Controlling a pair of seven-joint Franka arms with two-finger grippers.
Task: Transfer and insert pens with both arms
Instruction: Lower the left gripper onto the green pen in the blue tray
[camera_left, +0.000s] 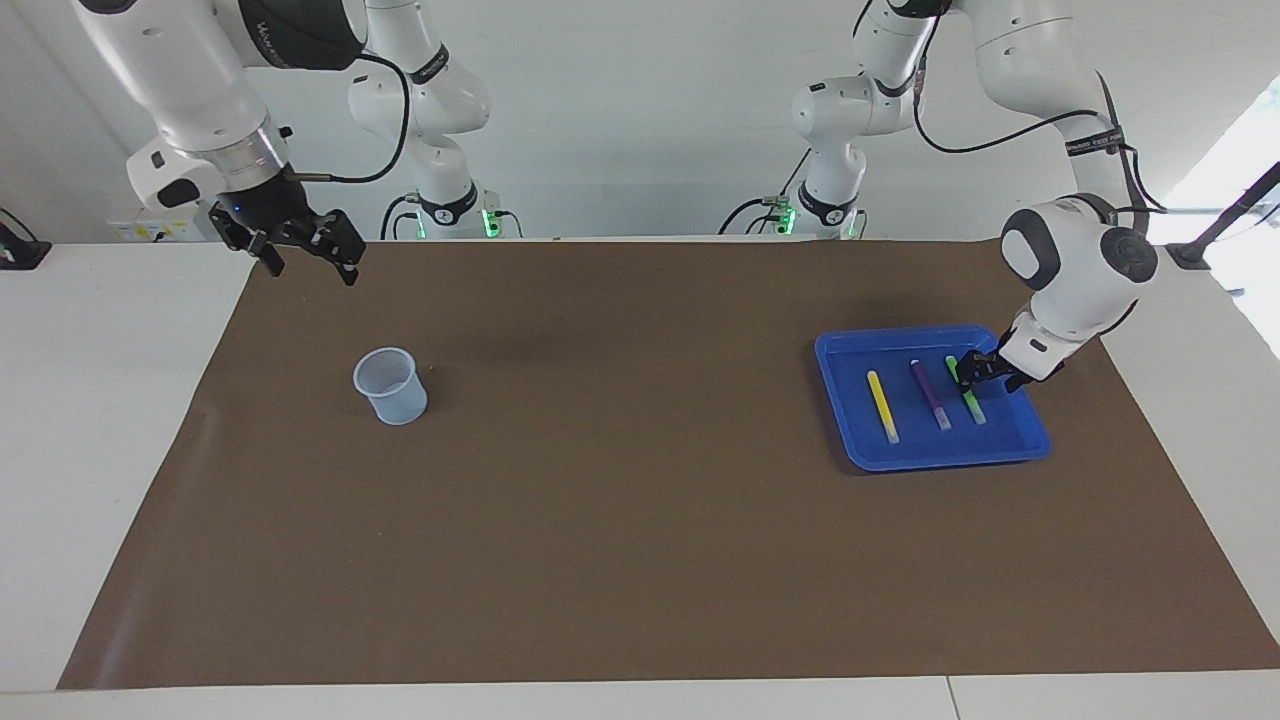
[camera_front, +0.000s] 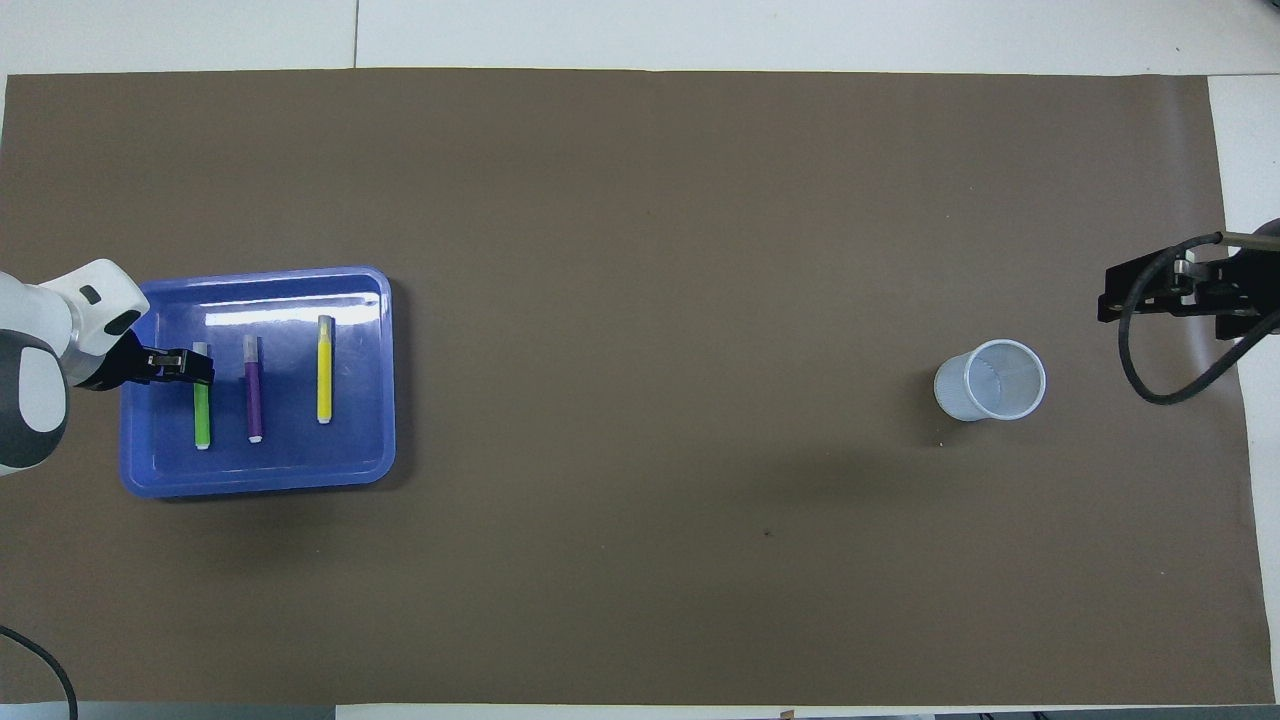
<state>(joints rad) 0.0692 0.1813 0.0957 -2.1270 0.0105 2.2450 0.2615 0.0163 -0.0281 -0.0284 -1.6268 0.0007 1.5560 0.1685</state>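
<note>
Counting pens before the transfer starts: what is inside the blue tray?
Three pens lie side by side in the blue tray: yellow pen, purple pen, green pen. The left gripper covers part of the green one.

This is a robotics lab, set up for testing rather than any home or shop. Two large white robot arms hang over a white table, and their green-lit bases stand against the plain pale wall, cables trailing from them. A brown sheet covers most of the tabletop as a work surface, with only a few test props laid out on it: a blue tray and a small clear cup
</note>
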